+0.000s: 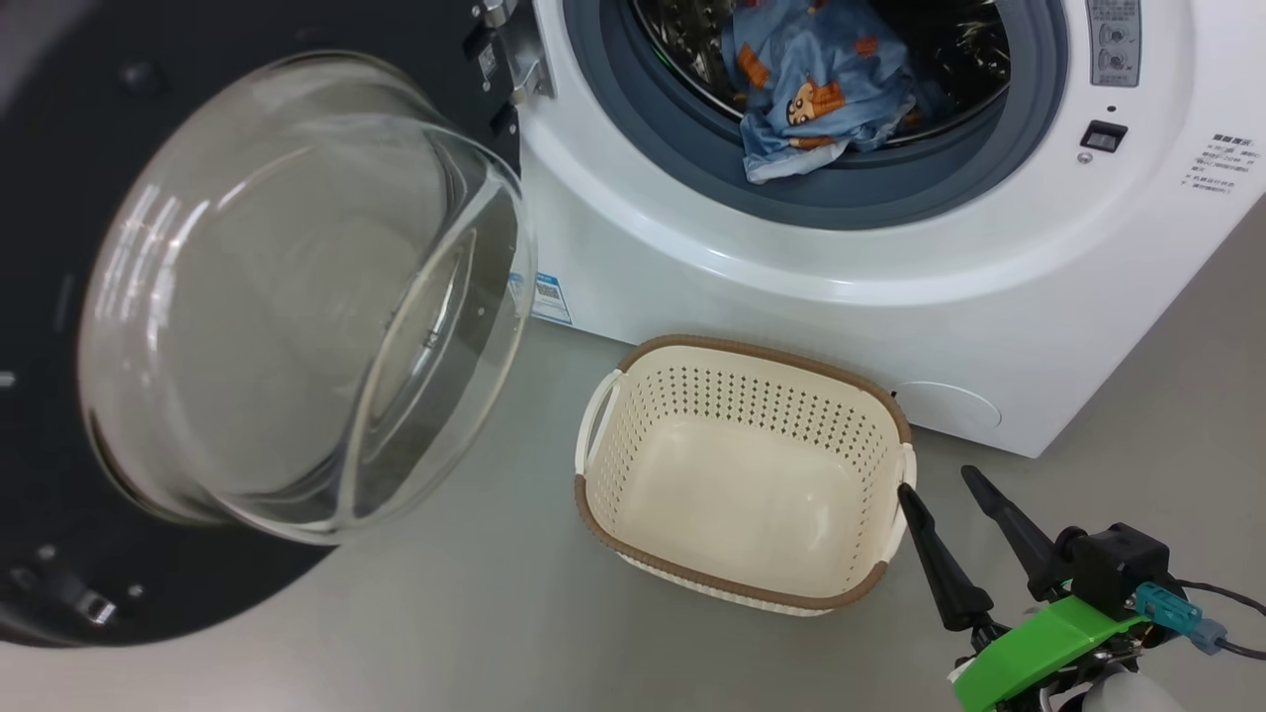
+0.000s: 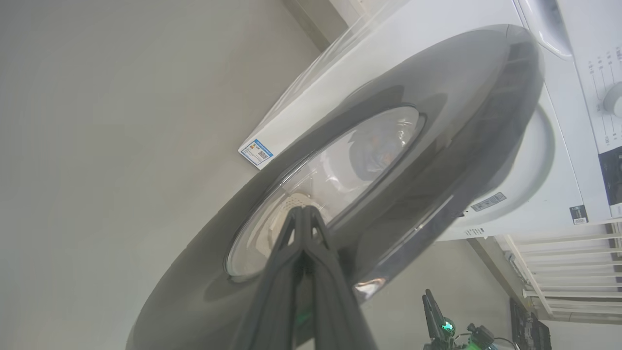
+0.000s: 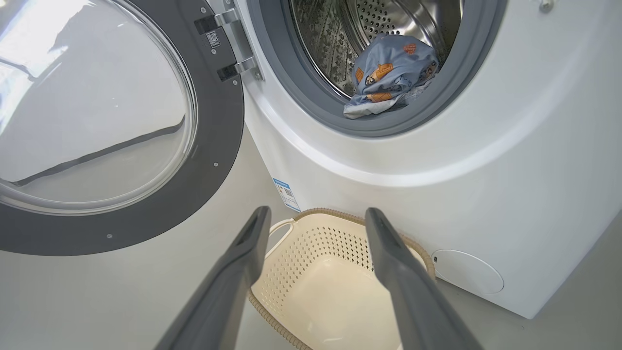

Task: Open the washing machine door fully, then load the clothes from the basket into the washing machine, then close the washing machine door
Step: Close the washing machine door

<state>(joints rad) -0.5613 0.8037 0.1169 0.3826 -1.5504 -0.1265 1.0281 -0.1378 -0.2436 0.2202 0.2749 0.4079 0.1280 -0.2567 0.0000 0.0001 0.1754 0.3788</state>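
Note:
The washing machine (image 1: 791,267) stands with its door (image 1: 297,297) swung out to the left, glass bowl bulging toward me. Blue clothes with orange prints (image 1: 821,84) lie in the steel drum, partly over the grey gasket (image 3: 388,73). The cream basket (image 1: 742,475) sits on the floor before the machine with nothing in it. My right gripper (image 1: 940,485) is open, just right of the basket's rim, and looks over the basket (image 3: 335,277) in the right wrist view. My left gripper (image 2: 303,210) is shut, its tips against the outer face of the door (image 2: 388,146).
Grey floor (image 1: 445,613) lies around the basket and under the door. A blue label sticker (image 1: 550,297) is on the machine's lower front, and a round service flap (image 1: 945,405) sits low on the right. A white rack (image 2: 573,272) stands beyond the machine.

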